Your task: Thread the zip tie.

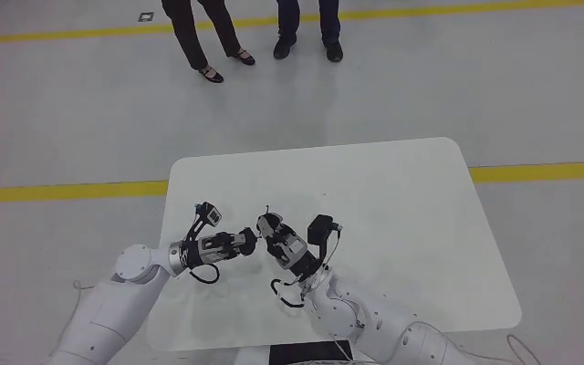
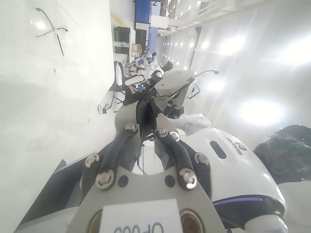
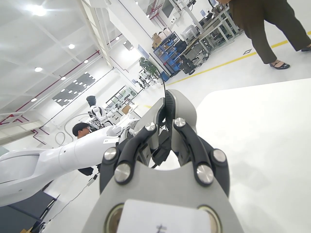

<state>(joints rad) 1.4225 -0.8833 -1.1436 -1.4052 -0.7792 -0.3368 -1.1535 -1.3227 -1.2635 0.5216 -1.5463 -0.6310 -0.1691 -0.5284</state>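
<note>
The white, round-cornered table [image 1: 411, 182] lies beneath me. Above its near side my two grippers meet tip to tip. My left gripper [image 2: 145, 109] is pressed together, and my right gripper [image 3: 167, 99] is clamped on one thin black zip tie [image 3: 164, 86], whose strip curves out past my fingertips. What look like two loose ties [image 2: 49, 29] lie crossed on the table
</note>
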